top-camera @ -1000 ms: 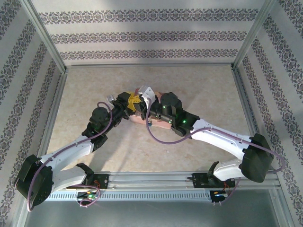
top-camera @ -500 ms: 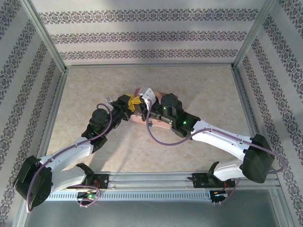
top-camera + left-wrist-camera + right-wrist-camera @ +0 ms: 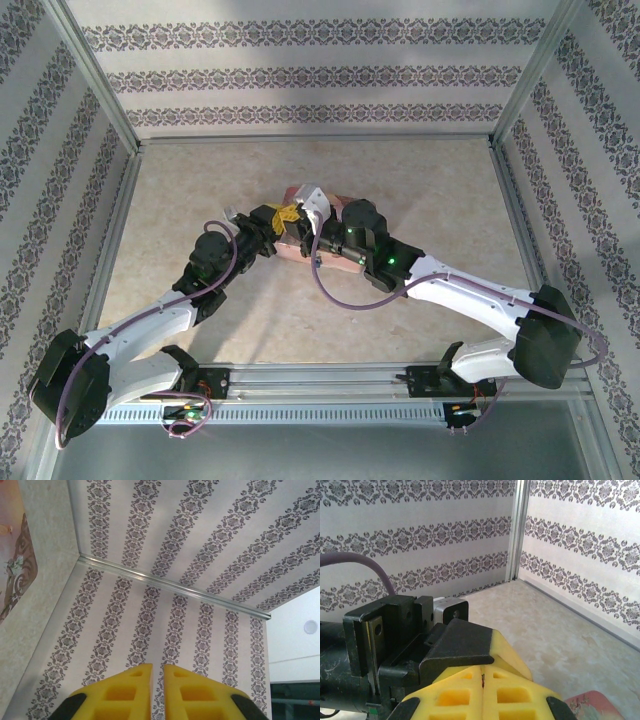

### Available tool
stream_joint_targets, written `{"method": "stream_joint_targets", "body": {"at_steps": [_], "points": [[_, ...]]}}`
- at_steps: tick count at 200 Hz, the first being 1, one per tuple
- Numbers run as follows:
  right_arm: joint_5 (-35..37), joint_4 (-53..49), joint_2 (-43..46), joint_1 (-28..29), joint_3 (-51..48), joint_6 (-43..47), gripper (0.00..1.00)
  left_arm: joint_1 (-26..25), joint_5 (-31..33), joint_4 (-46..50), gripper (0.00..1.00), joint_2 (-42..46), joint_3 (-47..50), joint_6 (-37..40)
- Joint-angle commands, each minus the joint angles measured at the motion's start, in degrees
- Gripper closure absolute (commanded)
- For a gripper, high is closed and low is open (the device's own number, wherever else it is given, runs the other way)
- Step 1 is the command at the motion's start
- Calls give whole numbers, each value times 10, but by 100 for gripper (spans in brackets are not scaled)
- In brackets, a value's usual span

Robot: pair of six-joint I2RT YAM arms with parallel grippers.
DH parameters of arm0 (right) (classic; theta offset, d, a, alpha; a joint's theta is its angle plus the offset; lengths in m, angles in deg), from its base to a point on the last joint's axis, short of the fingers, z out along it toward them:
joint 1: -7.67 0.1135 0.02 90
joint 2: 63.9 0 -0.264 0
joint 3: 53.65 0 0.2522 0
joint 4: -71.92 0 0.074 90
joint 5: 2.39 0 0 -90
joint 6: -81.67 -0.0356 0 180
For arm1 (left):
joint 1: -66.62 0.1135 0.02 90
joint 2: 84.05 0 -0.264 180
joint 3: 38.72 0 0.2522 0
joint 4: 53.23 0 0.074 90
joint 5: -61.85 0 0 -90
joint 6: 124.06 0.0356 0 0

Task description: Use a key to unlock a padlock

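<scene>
Two arms met at the middle of the table, their end effectors crowded over a flat pink box. On the right wrist camera the right end effector had its yellow pads pressed together. A thin dark sliver, apparently the key, stood in the seam between them, too small to show teeth or a bow. A black-backed finger of the left arm lay across those pads. On the left wrist camera the left end effector was all but closed, with a narrow slit between its yellow pads and nothing seen in it. It pointed toward the wallpapered corner, with the box edge at the frame's left. Where the padlock lay could not be told, as the end effectors covered the box in the overhead view. The box's pink print carried brown scrollwork, and any lettering was too oblique to read. Green lamps glowed on the right arm, and purple cables looped along both arms. Bare table lay open on the far, left and right sides, out to the aluminium rails at the foot of the damask-striped walls. The arms' bases sat against the near rail.
</scene>
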Motion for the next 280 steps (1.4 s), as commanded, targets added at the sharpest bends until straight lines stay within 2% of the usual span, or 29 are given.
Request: {"method": "stream_joint_targets", "body": {"at_steps": [1,47,66,87,105,132,143,162,172,194,226,280], "points": [[5,17,15,7,-8,-8,100,-10,6,-2,91,9,3,3],[9,19,21,7,-12,-10,100,-11,6,2,100,8,3,13],[9,18,30,7,-17,-13,100,-11,1,13,100,11,-8,62],[9,13,47,4,-27,-25,92,-11,-8,81,100,23,-40,164],[4,3,68,-4,-37,-50,80,-11,-7,148,100,38,-67,257],[-6,-34,109,-26,-50,-93,70,-9,-17,220,100,58,-112,434],[-18,-43,127,-42,-57,-121,67,-9,-29,278,100,62,-141,506],[-67,-47,156,-81,-76,-191,58,-9,-63,344,100,63,-182,624],[-115,-43,166,-111,-85,-234,53,-9,-85,365,100,64,-198,680],[-213,-35,174,-162,-95,-327,46,-8,-136,404,100,60,-228,766],[-298,-21,176,-175,-105,-395,37,-8,-216,418,100,38,-264,825],[-338,51,167,-146,-135,-446,35,-6,-285,376,100,4,-289,834]]}}
